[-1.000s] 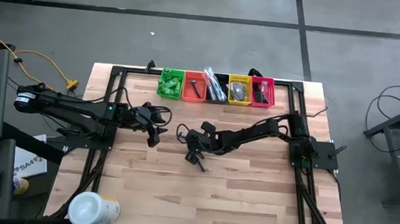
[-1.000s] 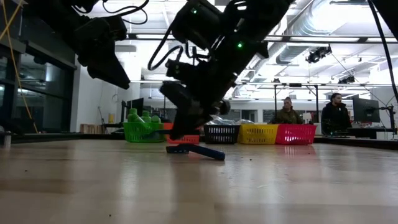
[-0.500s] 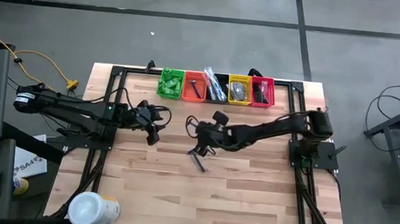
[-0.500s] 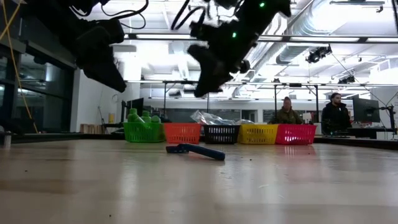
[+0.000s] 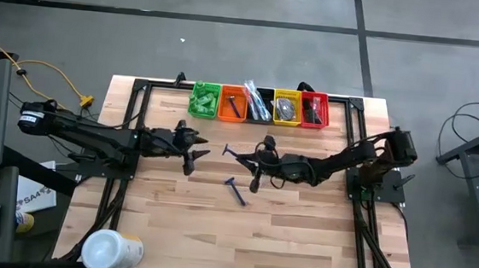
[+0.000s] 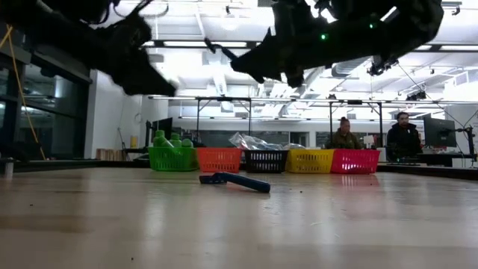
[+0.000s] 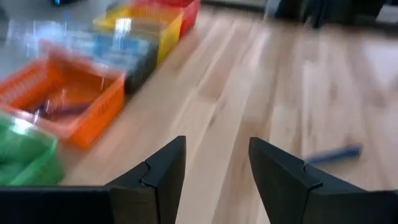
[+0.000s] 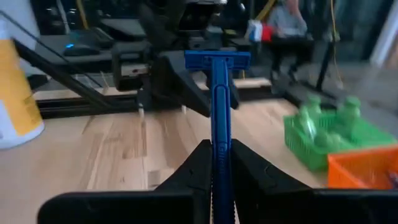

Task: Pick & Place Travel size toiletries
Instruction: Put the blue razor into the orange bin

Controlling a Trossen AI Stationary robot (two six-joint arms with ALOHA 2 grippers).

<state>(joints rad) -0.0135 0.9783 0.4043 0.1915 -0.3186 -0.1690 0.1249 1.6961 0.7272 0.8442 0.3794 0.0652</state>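
Observation:
My right gripper (image 5: 249,158) is over the middle of the table, nearly level and pointing toward the table's left, shut on a blue razor (image 8: 217,93). A second blue razor (image 5: 235,190) lies flat on the wood just nearer, also seen in the low view as the razor (image 6: 235,181) and in the left wrist view as the razor (image 7: 336,154). My left gripper (image 5: 195,153) hangs open above the table to the left of the held razor, with nothing between its fingers (image 7: 165,168). My right gripper pinches the razor's handle (image 8: 219,154) between its two fingers. The fingers lie along the handle, coming level from the table's right side. The razor sticks straight out past the fingertips, its head (image 8: 217,60) foremost, lifted clear of the table.
A row of bins stands along the far edge: green (image 5: 204,100) with green bottles, orange (image 5: 232,104), black (image 5: 257,106), yellow (image 5: 287,109), red (image 5: 313,109). A white tub (image 5: 110,251) stands at the near left corner. People sit in the room beyond the table.
My right gripper has risen from the tabletop with a blue razor and tipped from pointing down to nearly level, drawing back toward the table's right and far side. The razor is now lifted clear. The other razor has stayed on the wood. My left gripper has tipped a little.

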